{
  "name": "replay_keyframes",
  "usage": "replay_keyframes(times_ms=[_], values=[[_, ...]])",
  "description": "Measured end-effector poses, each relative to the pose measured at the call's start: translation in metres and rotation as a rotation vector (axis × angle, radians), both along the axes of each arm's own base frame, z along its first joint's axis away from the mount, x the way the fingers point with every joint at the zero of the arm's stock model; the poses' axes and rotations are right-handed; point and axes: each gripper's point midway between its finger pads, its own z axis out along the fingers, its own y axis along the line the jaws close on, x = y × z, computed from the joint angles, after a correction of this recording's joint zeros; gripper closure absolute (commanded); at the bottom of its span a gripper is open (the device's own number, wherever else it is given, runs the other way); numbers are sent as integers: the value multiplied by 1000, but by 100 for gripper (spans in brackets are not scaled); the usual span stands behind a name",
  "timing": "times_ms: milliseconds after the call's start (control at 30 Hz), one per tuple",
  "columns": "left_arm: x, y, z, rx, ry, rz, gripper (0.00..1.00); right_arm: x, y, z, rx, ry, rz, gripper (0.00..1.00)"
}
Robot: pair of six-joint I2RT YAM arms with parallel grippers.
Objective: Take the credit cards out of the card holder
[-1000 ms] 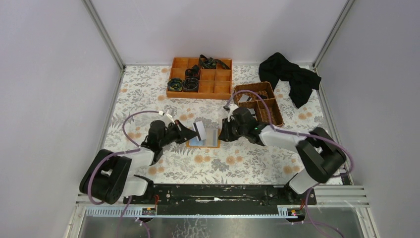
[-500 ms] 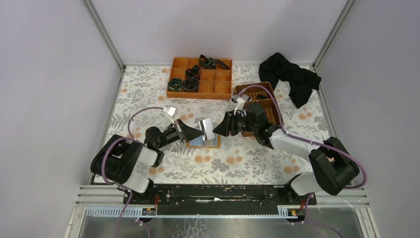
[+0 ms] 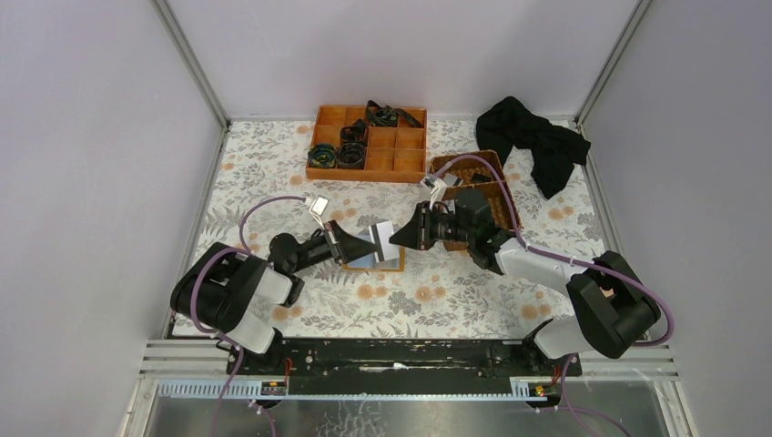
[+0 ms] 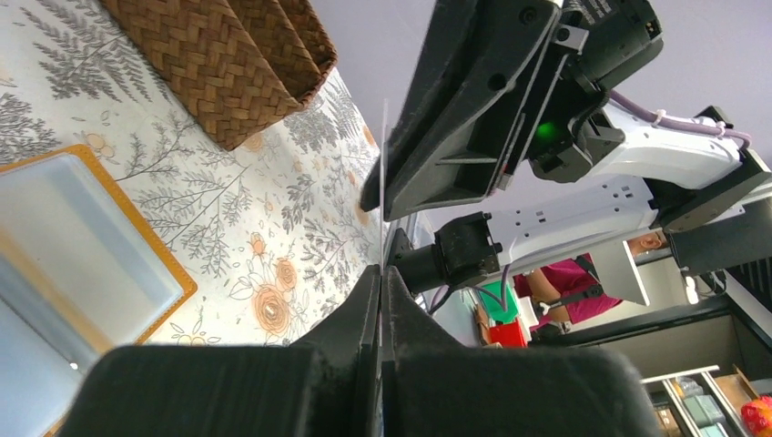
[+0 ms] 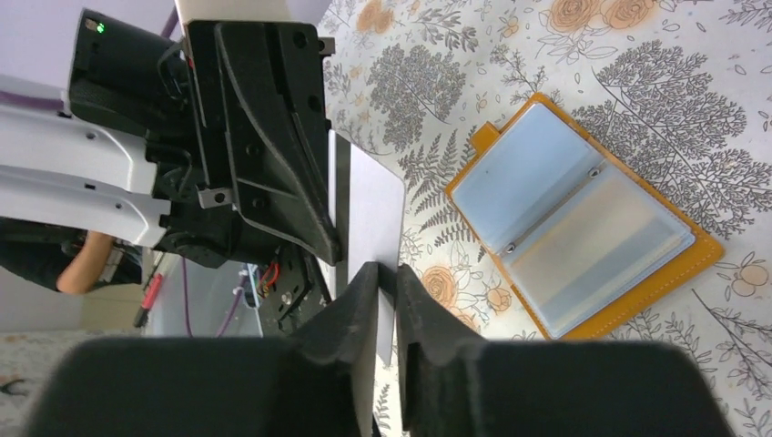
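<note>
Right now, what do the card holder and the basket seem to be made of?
Card holder: probably leather or imitation leather, smooth and matte, judging by its orange rim. The inner sleeves look like clear plastic with a pale sheen. Basket: woven wicker or a similar fibre, brown and matte; the herringbone weave shows plainly.

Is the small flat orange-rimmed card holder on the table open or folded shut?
Open: the card holder lies spread flat on the table, with both pale blue-grey inner pages facing up.

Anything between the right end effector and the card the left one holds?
Nothing visible: the card, pinched in the left end effector, sits between the right end effector fingers, clear of the open card holder.
</note>
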Motion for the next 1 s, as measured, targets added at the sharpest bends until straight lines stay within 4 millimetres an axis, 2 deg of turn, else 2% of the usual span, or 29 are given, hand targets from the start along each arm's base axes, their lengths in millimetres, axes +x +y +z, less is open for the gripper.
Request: replay_keyframes(times_ms=[33, 67, 200, 367, 533, 700, 800, 933, 1000], values=[[0, 0, -1, 1, 4, 1, 99, 0, 0, 0, 3, 3, 1, 99], [1, 0, -3, 3, 9, 3, 94, 0, 0, 1, 5, 3, -1, 100], [5, 0, -10, 9, 43, 19, 86, -1, -2, 3, 17, 7, -6, 100], [14, -2, -21, 14, 98, 28, 84, 0, -7, -1, 9, 18, -20, 100], [22, 1, -37, 25, 172, 51, 79, 12, -23, -3, -14, 24, -78, 100], [29, 7, -47, 35, 218, 83, 75, 39, -56, -9, -122, 20, -222, 100], [29, 8, -55, 51, 253, 89, 63, 67, -83, -4, -243, -1, -353, 100], [29, 8, -66, 85, 291, 90, 40, 107, -126, 21, -395, -73, -543, 100], [31, 8, -70, 100, 303, 90, 36, 118, -148, 30, -468, -93, -615, 100]])
